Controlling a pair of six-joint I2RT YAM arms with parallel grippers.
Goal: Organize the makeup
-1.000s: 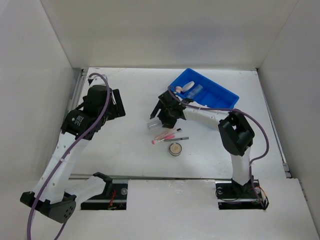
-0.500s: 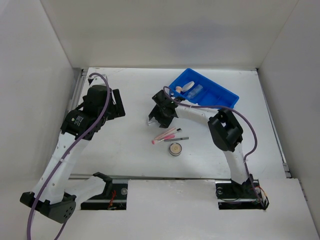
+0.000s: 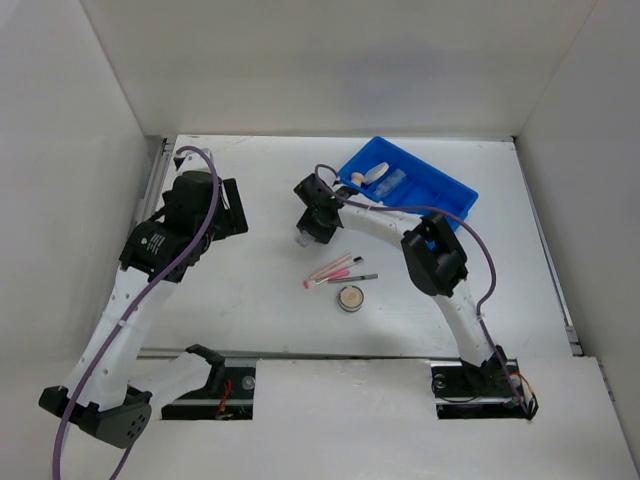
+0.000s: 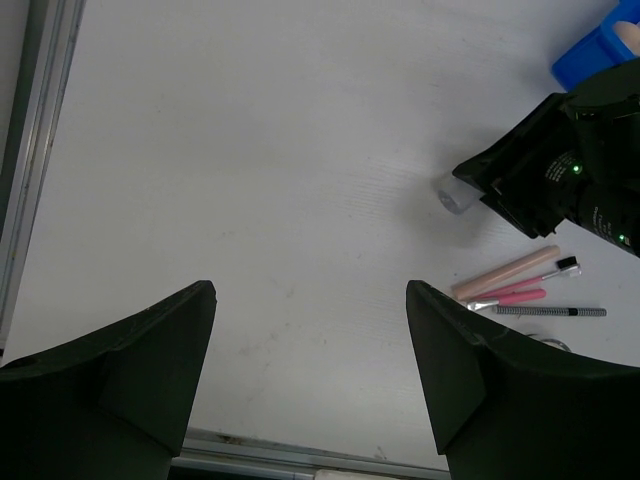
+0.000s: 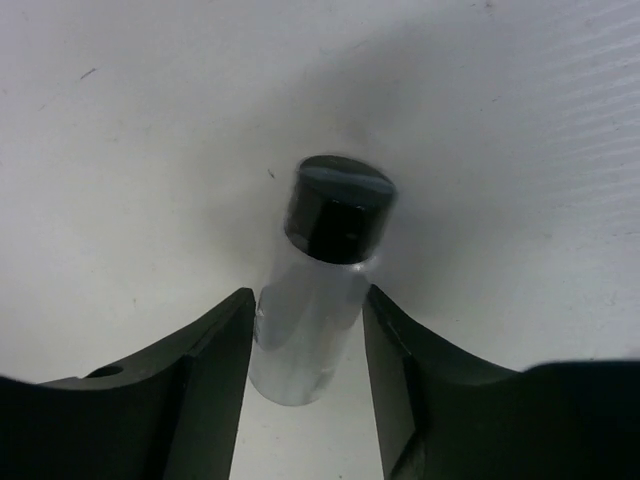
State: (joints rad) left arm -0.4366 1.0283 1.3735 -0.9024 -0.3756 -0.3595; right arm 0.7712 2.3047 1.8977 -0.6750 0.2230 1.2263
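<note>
Top view: clear vial [image 3: 301, 241] mostly hidden beneath right gripper [image 3: 306, 236]; jaws' contact with it cannot be determined. Left wrist view: blue bin [image 4: 592, 62], up-right of vial, cut off at frame edge; compact [image 4: 546, 344] mostly hidden.

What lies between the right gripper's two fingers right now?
A black-capped clear vial lies lengthwise between the fingers of the right gripper, which touch its sides. Nothing else sits in the gap. The right wrist view shows this.

A blue divided bin [image 3: 445, 190] sits on the white table [image 3: 250, 290], just right of and beyond the right gripper [image 3: 304, 238]. A metal rail [image 3: 152, 190] edges the table well to that gripper's left. Plain white walls [image 3: 330, 70] enclose the table.
</note>
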